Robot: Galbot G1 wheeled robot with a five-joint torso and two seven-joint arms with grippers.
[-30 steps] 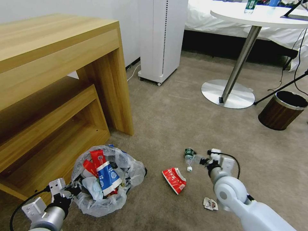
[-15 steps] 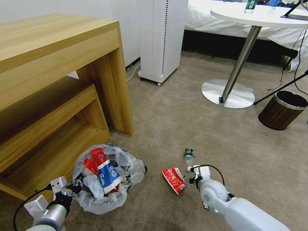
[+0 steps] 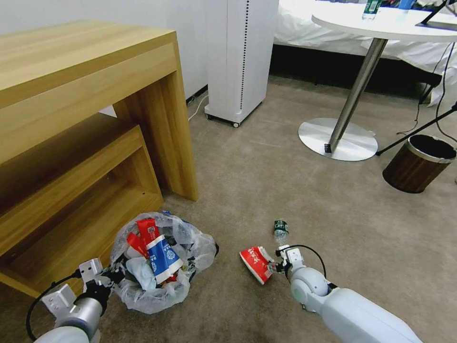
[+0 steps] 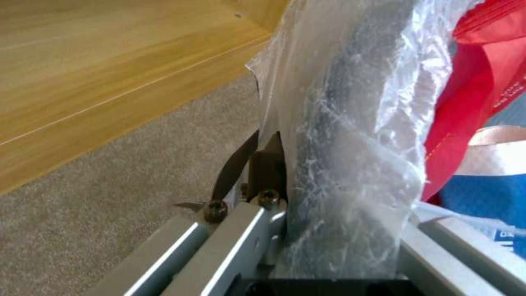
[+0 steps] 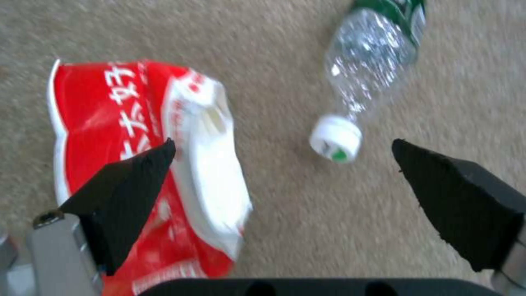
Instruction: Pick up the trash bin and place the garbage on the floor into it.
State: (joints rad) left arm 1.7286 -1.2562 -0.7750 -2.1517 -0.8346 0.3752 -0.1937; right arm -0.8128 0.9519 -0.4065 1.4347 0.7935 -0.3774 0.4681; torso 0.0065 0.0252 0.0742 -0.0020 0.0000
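Two jaws: the left gripper [image 3: 110,277] is clamped on the trash bin [image 3: 159,259] rim; the right gripper [image 5: 285,160] gapes empty, red wrapper [image 5: 148,164] under one jaw, bottle [image 5: 367,74] between. Closing now risks grabbing neither.

Trash bin [image 3: 162,267] sits lower left on the tan floor [image 3: 266,181] — bag liner crammed with red and blue-white wrappers. Lower centre, a red wrapper [image 3: 254,263] lies flat — a clear green-label bottle [image 3: 281,229] just above it.
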